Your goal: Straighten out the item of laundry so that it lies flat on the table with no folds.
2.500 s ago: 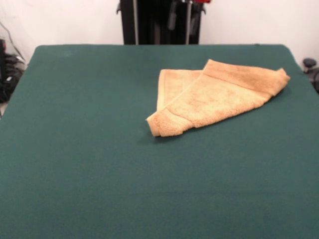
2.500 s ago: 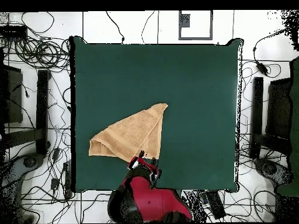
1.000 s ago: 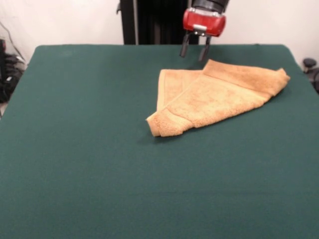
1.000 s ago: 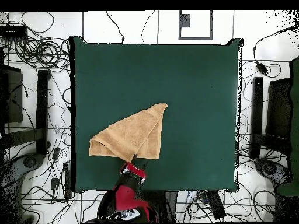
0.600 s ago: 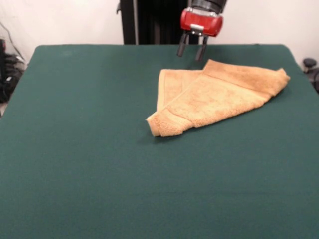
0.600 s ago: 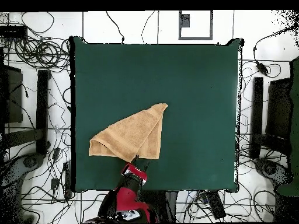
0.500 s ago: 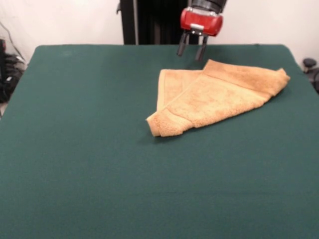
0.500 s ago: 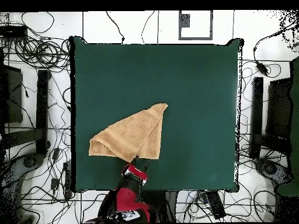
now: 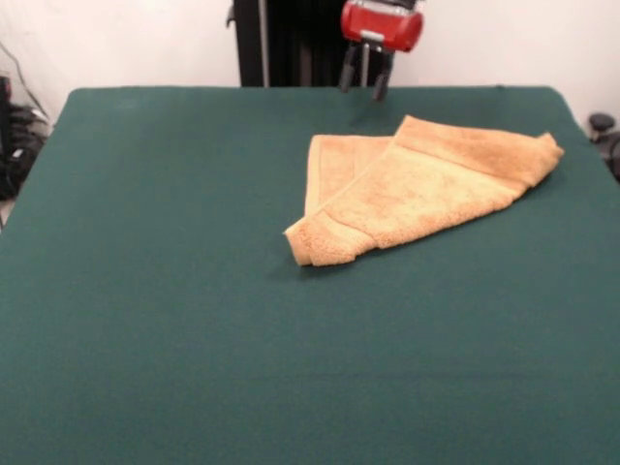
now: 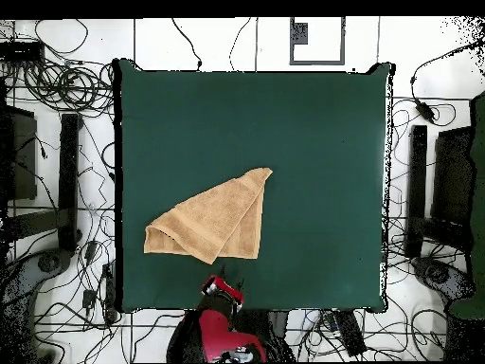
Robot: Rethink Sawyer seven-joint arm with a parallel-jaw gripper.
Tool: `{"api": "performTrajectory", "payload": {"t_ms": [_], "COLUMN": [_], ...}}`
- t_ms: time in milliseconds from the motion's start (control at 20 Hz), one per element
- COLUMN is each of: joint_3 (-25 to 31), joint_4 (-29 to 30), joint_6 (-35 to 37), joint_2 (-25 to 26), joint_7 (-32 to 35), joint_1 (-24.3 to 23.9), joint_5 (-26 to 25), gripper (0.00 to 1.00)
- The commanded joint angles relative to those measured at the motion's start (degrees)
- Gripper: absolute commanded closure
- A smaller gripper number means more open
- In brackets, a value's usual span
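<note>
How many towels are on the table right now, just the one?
1. The folded tan-orange towel lies on the green table, on the half nearer the robot. The claw hangs above the table edge beside it, empty. Nothing seems hidden beneath.

Gripper (image 9: 362, 81) now lower and farther back from the towel (image 9: 426, 184), jaws apart.

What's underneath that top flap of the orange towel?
Under the upper flap of the tan-orange terry towel, a lower layer of the same towel peeks out, lying on the dark green felt table. Whatever else the flap covers is hidden.
</note>
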Motion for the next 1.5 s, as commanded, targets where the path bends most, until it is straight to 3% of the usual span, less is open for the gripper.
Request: {"api": "performTrajectory", "payload": {"t_ms": [50,350,700,900,1000,1300,1500], "joint_3": [14.0,19.2,25.8,25.6,23.0,25.5,24.1], "joint_4": [1.0,0.8,3.3,2.8,2.3,1.3,0.6], "joint_6": [23.2,23.4,24.0,19.9,18.4,15.6,15.2], "joint_2": [-12.8,-14.8,-17.9,-15.4,-15.3,-13.0,-12.8], "joint_7": [0.2,1.9,4.9,5.4,4.9,6.3,5.9], "joint_1": [-8.3,-13.3,-16.9,-16.3,-13.5,-14.8,-13.3], "joint_5": [-8.0,-14.0,-16.0,-17.0,-16.5,-17.8,-17.3], "gripper": [0.0,0.0,0.0,0.0,0.0,0.0,0.0]}}
